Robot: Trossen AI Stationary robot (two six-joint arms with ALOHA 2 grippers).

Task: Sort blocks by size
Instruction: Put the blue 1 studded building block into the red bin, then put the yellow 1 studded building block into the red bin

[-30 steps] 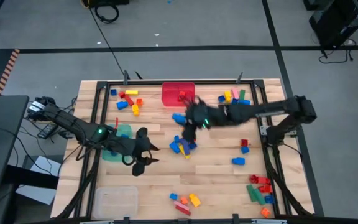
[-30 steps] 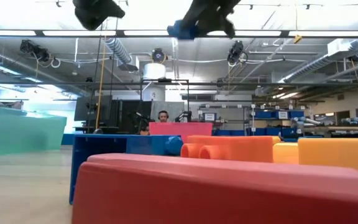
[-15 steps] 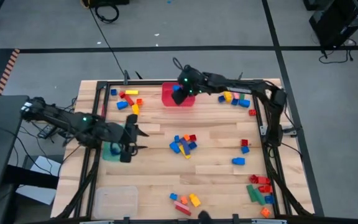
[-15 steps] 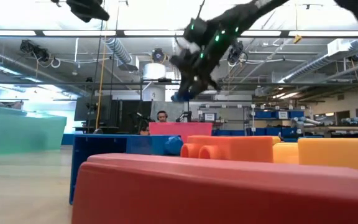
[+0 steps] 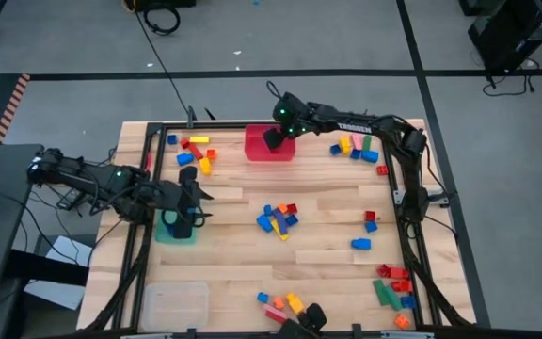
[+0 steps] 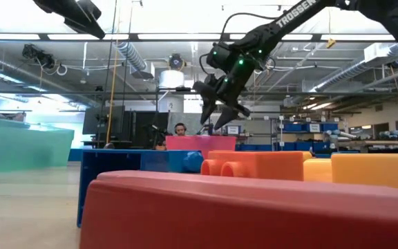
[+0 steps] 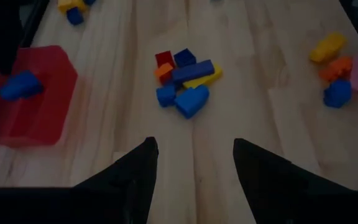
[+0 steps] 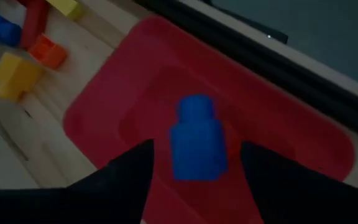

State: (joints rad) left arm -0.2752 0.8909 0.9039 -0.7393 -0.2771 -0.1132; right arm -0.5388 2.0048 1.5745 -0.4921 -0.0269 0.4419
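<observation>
Red plastic fills the right wrist view: the red bin point(image 8: 229, 143) sits at the far edge of the wooden table point(image 5: 327, 235), and a blue block point(image 8: 196, 138) lies inside it, clear of the right claw point(image 8: 194, 186), whose two dark fingers stand apart on either side of the block without touching it, so the claw is released. From above, the right claw point(image 5: 276, 137) hovers over that bin point(image 5: 269, 149), the arm reaching in from the right side. The left claw point(image 5: 185, 213) is over the green bin point(image 5: 171, 231) near the table's left edge; its fingers point(image 7: 135, 171) are parted with nothing between them, released as well. The other blocks lie scattered in groups: a central cluster point(image 5: 278, 217) of blue, red, yellow and orange pieces, a group at the far left point(image 5: 194, 153), a group at the far right point(image 5: 356, 148), two small pieces point(image 5: 370, 221) and a blue one point(image 5: 360, 244) right of centre, a pile at the near right corner point(image 5: 393, 287), and a row at the near edge point(image 5: 278, 305). A clear bin point(image 5: 173, 303) sits at the near left corner.
</observation>
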